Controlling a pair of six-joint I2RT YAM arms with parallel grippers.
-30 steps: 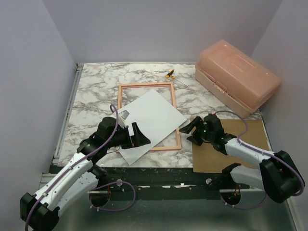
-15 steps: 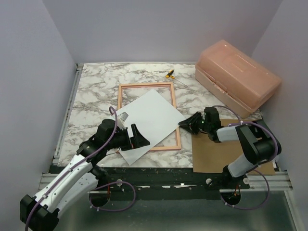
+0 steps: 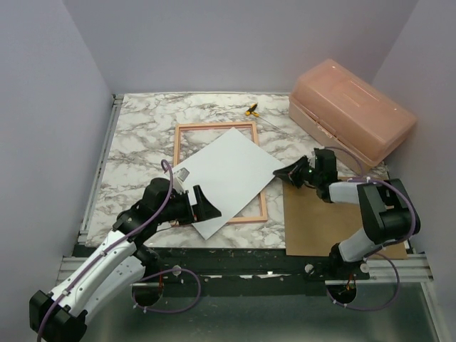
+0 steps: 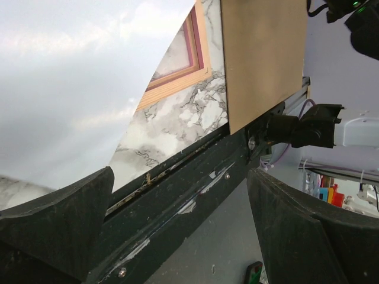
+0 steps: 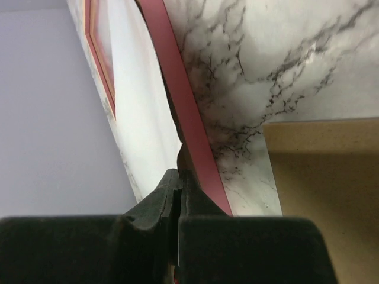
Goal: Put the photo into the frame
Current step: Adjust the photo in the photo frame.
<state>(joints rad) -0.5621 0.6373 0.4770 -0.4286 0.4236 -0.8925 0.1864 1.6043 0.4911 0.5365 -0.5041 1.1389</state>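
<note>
Right now your right gripper point(image 3: 289, 173) is pinching the photo point(image 3: 228, 174) by its corner outside the frame point(image 3: 214, 126); your left gripper point(image 3: 209, 206) is gaping at the near edge, board point(image 3: 335, 221) lying alongside.

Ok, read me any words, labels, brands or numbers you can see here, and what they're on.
No text can be read.
The photo shows its blank white back.
The frame, the salmon box and the brown board carry no visible print.
The small yellow object is too small to tell.
</note>
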